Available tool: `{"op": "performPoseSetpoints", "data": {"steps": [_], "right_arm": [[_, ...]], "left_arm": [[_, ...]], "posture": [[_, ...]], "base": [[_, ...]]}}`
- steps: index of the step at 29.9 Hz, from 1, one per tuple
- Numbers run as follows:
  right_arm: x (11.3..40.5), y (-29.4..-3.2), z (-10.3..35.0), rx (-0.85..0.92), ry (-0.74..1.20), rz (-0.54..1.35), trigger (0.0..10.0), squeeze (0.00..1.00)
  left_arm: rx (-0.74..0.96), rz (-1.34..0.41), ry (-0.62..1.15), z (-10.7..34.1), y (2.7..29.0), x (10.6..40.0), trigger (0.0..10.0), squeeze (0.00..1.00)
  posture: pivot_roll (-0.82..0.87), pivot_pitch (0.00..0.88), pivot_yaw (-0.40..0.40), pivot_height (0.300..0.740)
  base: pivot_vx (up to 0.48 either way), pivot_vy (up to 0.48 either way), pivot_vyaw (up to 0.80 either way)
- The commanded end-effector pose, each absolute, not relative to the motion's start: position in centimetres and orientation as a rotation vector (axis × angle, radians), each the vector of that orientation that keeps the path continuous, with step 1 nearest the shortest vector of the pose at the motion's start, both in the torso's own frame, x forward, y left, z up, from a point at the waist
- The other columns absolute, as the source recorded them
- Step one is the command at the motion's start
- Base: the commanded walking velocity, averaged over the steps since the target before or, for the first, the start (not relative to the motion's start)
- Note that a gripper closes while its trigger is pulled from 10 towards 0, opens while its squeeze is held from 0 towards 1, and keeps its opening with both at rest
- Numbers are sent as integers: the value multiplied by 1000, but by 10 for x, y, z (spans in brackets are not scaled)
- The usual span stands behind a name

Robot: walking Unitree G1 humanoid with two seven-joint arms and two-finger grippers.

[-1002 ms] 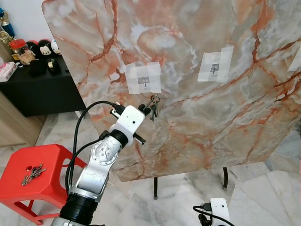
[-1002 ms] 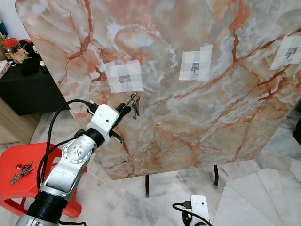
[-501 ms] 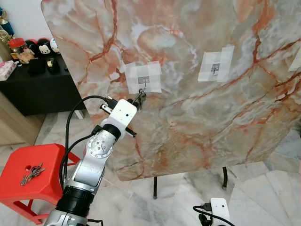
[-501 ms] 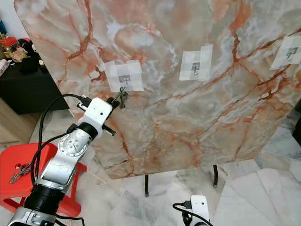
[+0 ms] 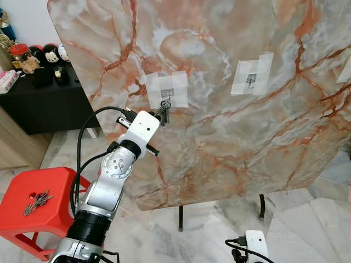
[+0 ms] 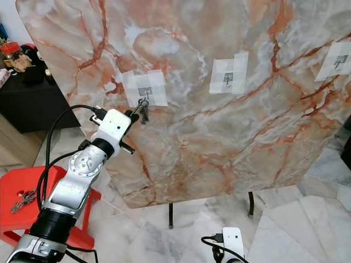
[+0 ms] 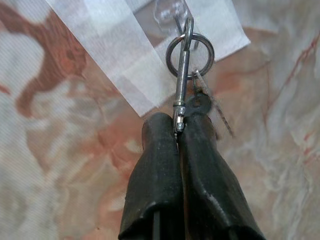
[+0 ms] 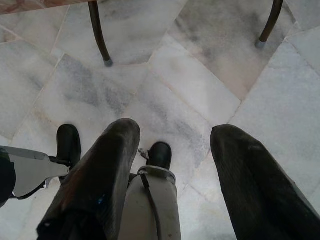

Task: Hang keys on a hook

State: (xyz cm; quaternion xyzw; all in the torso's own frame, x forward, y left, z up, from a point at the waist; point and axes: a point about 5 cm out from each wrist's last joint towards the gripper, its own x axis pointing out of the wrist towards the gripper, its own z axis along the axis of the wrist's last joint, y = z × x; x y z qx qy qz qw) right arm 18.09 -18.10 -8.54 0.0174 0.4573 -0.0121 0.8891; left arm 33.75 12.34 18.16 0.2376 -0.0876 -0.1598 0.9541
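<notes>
A bunch of keys (image 5: 164, 113) on a metal ring (image 7: 190, 48) is pinched by its clasp in my left gripper (image 7: 179, 131), which is shut on it. The ring lies against the small hook (image 7: 172, 12) taped to the upright marble board (image 5: 219, 82) at the left white tape patch (image 5: 167, 90). I cannot tell if the ring is over the hook. A second taped hook (image 5: 250, 80) sits further right. My right gripper (image 8: 172, 132) hangs low over the floor, open and empty.
A red plastic stool (image 5: 33, 205) at the lower left carries another bunch of keys (image 5: 37, 201). A black cabinet (image 5: 46, 101) with small figurines stands at the back left. The board rests on thin black legs (image 5: 181, 218) over the marble floor.
My left gripper has carried the keys up and to the left, from below the taped patch to the hook on it. The right arm has stayed still.
</notes>
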Motion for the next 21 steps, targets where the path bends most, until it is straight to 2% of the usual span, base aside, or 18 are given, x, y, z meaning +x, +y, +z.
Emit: {"op": "performPoseSetpoints", "data": {"steps": [1,21], "right_arm": [[179,-179,-86,35,960,-21,10000,0],[179,-179,-87,37,959,-23,10000,0]], "left_arm": [[472,-337,-191,186,120,339,10000,0],[438,-326,-210,193,109,344,10000,0]], "posture": [[94,78,30,740],[94,76,34,740]], "base": [[0,0,0],[0,0,0]]}}
